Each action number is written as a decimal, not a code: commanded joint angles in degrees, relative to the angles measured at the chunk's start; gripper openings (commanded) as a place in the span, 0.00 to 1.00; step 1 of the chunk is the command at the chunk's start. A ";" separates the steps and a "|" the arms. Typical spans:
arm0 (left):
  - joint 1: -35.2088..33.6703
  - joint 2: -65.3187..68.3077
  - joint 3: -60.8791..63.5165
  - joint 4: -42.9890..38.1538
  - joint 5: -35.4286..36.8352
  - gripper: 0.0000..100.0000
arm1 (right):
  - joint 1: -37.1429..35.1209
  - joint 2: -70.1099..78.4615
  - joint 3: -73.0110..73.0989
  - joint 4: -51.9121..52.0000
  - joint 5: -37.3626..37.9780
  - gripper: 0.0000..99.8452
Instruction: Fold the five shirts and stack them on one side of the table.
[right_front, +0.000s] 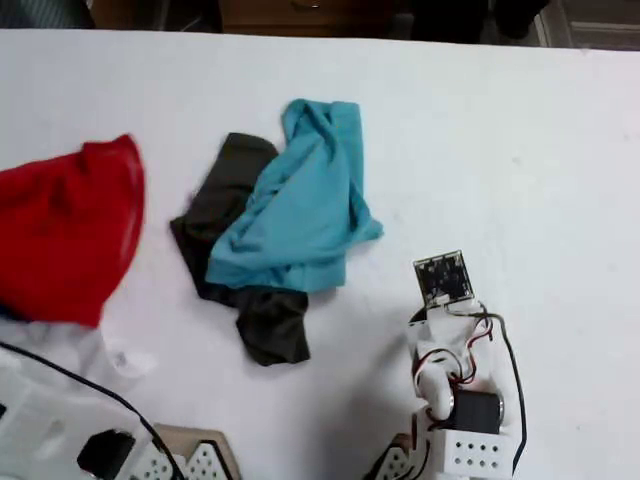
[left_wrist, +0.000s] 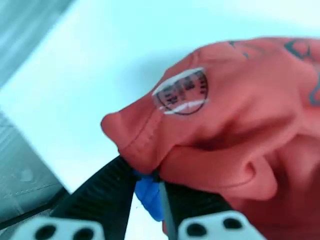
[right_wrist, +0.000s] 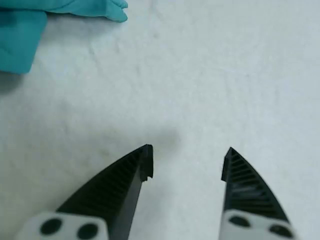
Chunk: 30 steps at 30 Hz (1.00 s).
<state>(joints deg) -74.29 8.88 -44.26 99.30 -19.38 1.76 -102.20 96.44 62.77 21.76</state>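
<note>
The left gripper (left_wrist: 148, 175) is clamped on a fold of the red shirt (left_wrist: 225, 115), cloth bunched just past its tips. The right gripper (right_wrist: 187, 160) is spread wide over the bare table (right_wrist: 225, 75). The teal shirt (right_wrist: 20, 40) lies ahead, toward the left arm's side, atop a dark shirt (right_front: 250, 320).

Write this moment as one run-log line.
left gripper: shut on red shirt | right gripper: open over table | teal shirt: atop dark shirt

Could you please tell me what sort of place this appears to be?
Probably a robotics lab or workroom: a white table holds a robot arm with exposed wiring, plus a crumpled red shirt and teal shirt, with wooden furniture behind.
</note>
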 joint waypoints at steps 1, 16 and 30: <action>-4.04 -6.33 -0.92 -2.02 -0.09 0.02 | 0.04 -0.31 0.53 -1.10 0.53 0.22; -1.14 1.85 9.80 -0.18 -1.32 0.34 | 0.04 -0.22 0.53 -1.10 0.53 0.22; 17.14 2.37 -7.08 2.99 4.04 0.31 | 0.04 -0.22 0.53 -1.10 0.53 0.22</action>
<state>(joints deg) -63.12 11.87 -47.78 101.41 -16.40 1.76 -102.20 96.44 62.77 21.76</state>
